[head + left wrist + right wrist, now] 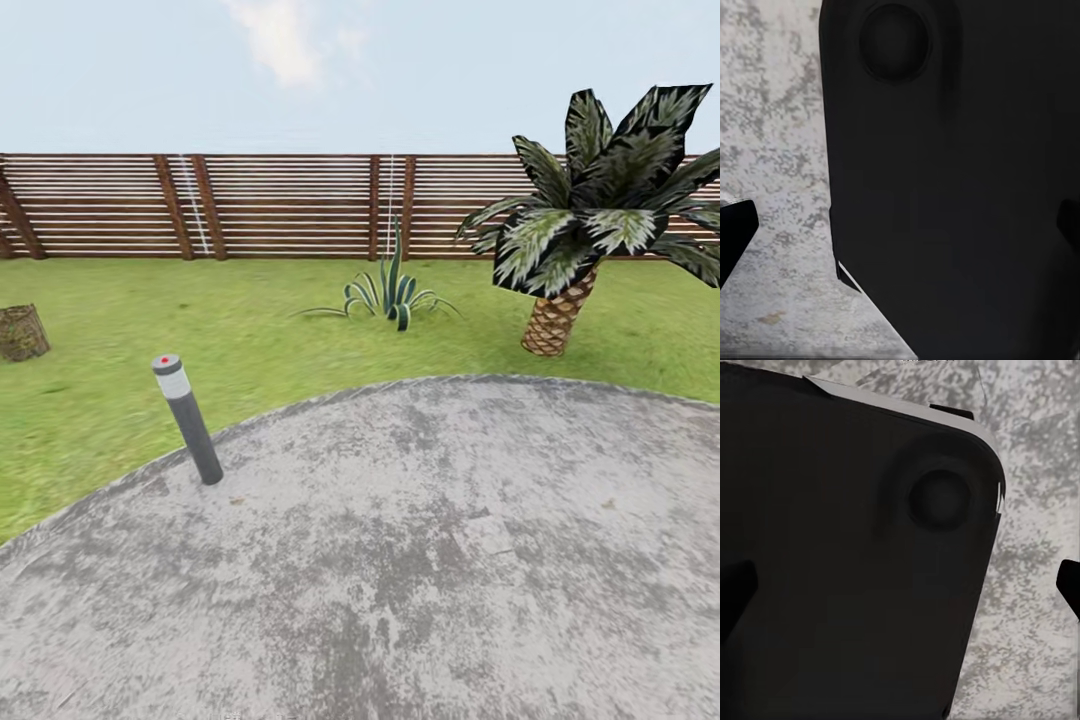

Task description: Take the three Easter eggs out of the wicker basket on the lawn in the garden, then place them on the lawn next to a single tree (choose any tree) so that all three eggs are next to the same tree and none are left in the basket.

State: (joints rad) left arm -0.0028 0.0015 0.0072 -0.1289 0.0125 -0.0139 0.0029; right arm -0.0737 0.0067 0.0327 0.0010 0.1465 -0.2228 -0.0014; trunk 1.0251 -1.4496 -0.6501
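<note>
Head view: wicker basket on the lawn at the far left edge, well off the grey patio with 1 bollard light at its rim; fence, palm. Left wrist view: dark robot body over paving, fingertips at the frame sides, grip state cannot be told. Right wrist view: same dark body, fingertips apart at the sides, state unclear.

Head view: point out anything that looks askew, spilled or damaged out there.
Nothing stands out: the grey post light at the patio's edge stands upright, its slant only from the tilted wide view. The fence, the short palm and the spiky plant look normal.
</note>
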